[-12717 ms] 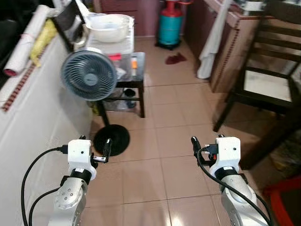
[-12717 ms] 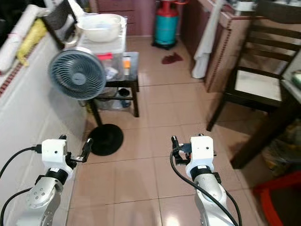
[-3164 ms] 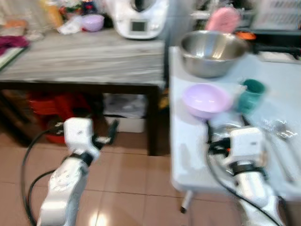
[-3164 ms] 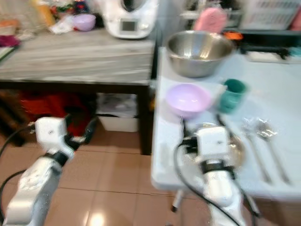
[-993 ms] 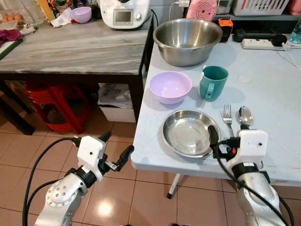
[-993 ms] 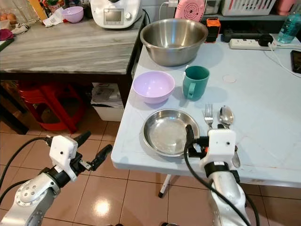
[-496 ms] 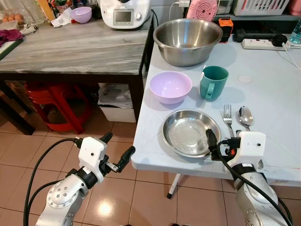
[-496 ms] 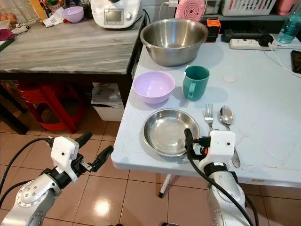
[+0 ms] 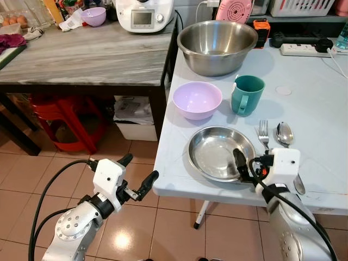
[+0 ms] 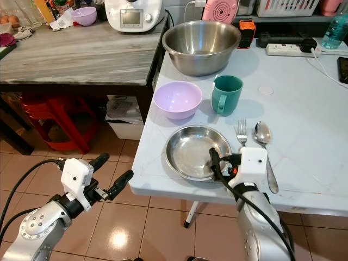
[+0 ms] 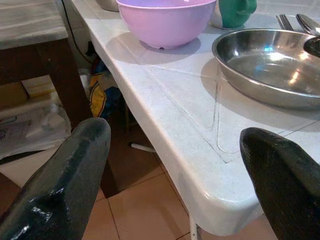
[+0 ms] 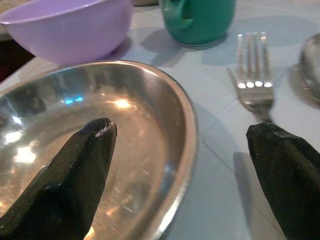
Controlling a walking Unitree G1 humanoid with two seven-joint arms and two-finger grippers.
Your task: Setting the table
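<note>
On the white table [image 9: 321, 103] lies a steel plate [image 9: 217, 152], with a fork [image 9: 263, 135] and a spoon [image 9: 285, 135] to its right. Behind it stand a purple bowl [image 9: 197, 99] and a teal mug [image 9: 247, 95]. My right gripper [image 9: 249, 166] is open and low over the plate's right rim [image 12: 187, 130], one finger above the plate, the other toward the fork [image 12: 252, 65]. My left gripper [image 9: 137, 173] is open and holds nothing, out over the floor just left of the table's front corner [image 11: 220, 185].
A large steel bowl [image 9: 217, 39] sits at the table's back, a power strip [image 9: 304, 46] to the right of it. A grey wooden counter [image 9: 81, 54] adjoins on the left, carrying a white appliance [image 9: 144, 13]. Beneath it are a red stool [image 9: 60, 117] and boxes.
I have walked from a tiled kitchen floor up to the table. In the last second my right gripper has crept left, its finger now over the plate's rim. The left gripper barely moved.
</note>
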